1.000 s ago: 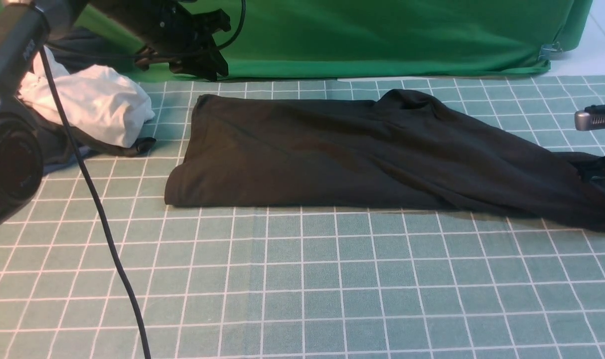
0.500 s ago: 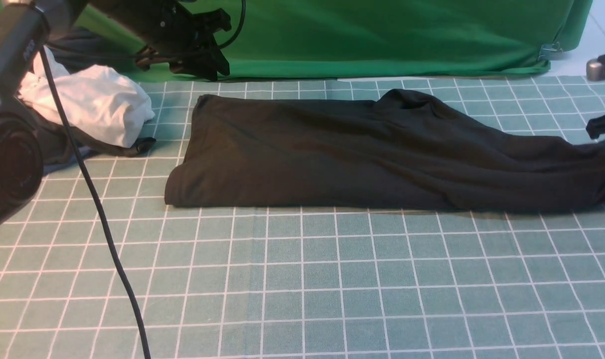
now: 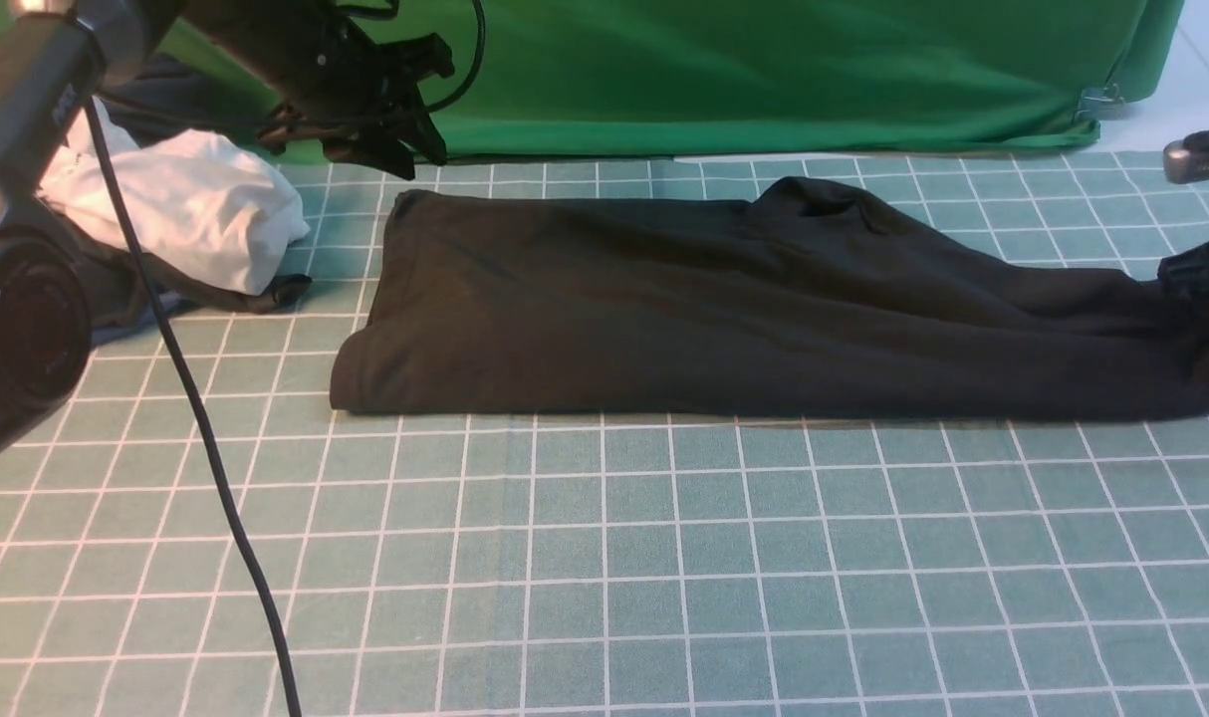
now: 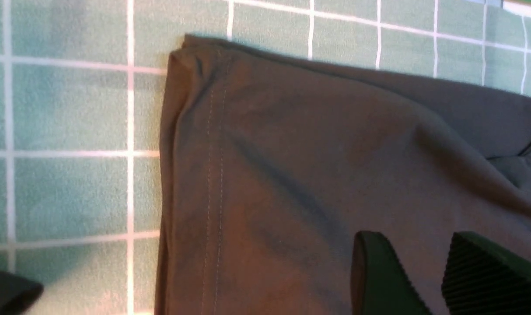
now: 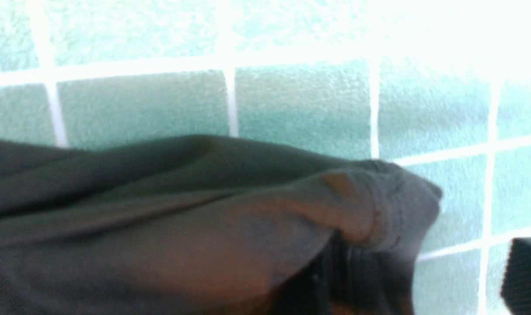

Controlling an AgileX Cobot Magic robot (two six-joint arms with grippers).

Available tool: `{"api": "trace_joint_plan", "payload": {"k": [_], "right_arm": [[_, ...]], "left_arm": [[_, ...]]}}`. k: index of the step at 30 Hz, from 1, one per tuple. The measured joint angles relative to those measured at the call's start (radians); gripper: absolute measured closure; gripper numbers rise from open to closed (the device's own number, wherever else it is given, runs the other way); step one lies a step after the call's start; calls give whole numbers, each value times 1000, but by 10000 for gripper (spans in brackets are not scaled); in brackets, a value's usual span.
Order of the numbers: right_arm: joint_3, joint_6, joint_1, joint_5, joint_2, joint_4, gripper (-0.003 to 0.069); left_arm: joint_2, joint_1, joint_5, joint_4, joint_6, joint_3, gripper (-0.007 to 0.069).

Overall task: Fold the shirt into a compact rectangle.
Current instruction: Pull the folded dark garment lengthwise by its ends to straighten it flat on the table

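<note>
The black T-shirt point(image 3: 724, 299) lies as a long, narrow band on the gridded mat point(image 3: 604, 558), just in front of the green backdrop cloth point(image 3: 764, 70) and roughly parallel to its lower edge. Over the last second the end of the band at the robot's right has been drawn back toward the backdrop cloth and laid down. A moment ago it was gathered and pulled away from the backdrop cloth, whereas the band's edge farther from the backdrop cloth now runs almost straight. The right gripper point(image 3: 1202, 271) has been released. In the right wrist view its fingers point(image 5: 525, 280) are seen standing well apart, with the hem only draped over one of them and nothing pinched. The left gripper point(image 3: 430, 110) is held in the air close in front of the backdrop cloth, above the band's other end, and has been shifted slightly. Its fingers point(image 4: 379, 280) are parted a little and nothing is gripped between them. The lengthwise folding is judged to be finished, so the task appears to be roughly half done. The released end is still rumpled, and a raised hump remains on the side nearer the backdrop cloth. Some smoothing is likely to be needed before the band is folded across itself into a compact rectangle.
</note>
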Motion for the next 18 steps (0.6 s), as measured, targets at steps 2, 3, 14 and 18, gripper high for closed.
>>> {"api": "trace_joint_plan", "payload": {"k": [2, 3, 14, 18], "right_arm": [[0, 11, 0, 19, 1, 14, 90], [-1, 13, 0, 29, 8, 29, 89], [-28, -59, -2, 49, 55, 114, 235], [-28, -97, 0, 50, 57, 143, 434]], "left_arm": [[0, 0, 8, 7, -23, 0, 396], [0, 0, 10, 15, -44, 0, 384], [-73, 0, 8, 6, -44, 120, 353], [-212, 0, 9, 38, -31, 360, 351]]}}
